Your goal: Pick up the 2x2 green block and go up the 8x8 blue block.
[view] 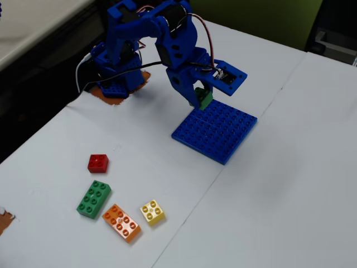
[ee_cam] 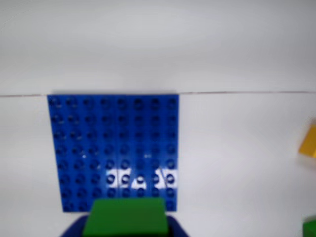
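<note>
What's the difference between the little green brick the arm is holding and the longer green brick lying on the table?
The 2x2 green block is small and roughly square; the longer green brick shows eight studs. The small one is clamped in the gripper, raised at the edge of the 8x8 blue block; the longer one lies flat on the table, beside an orange brick. Both are green studded plastic.
</note>
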